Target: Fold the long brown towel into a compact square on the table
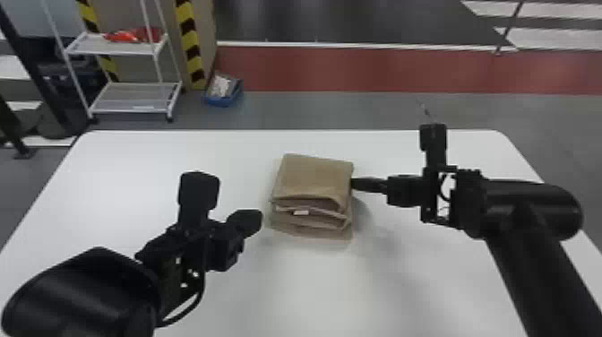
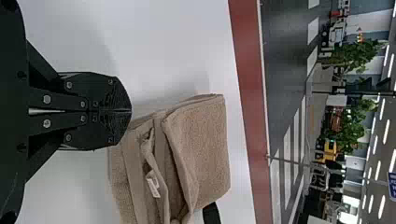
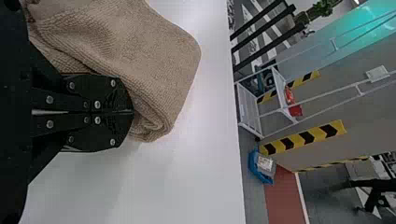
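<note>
Nearest, the left gripper (image 1: 257, 219) is hovering over the near left part of the table, just beside the towel, its two flat fingers pressing together with nothing showing between them. A little farther off, the right gripper (image 1: 354, 183) is pointing in at the towel's right edge and appearing to be touching it; its fingers too are closing flat against each other, and no cloth is showing between them.

The brown towel (image 1: 316, 177) is lying folded in a thick, roughly square stack around the middle of the white table (image 1: 148, 179), its layers showing along the near side and its lowest layer sticking out slightly toward the robot. From between those near layers, a small white tag (image 2: 153, 185) is poking out; it is carrying faint marks too small to be read.

Past the table's far edge, a blue bin (image 1: 219, 104) is sitting on the floor, holding pale-topped contents. To its left a white rack (image 1: 130, 109) is standing, its upper shelf bearing red things (image 1: 130, 36). A red floor strip (image 1: 380, 69) is running across behind. Farthest off, at the left wrist view's edge, a blue sign (image 2: 392, 186) is showing pale lettering, partly cut off.
</note>
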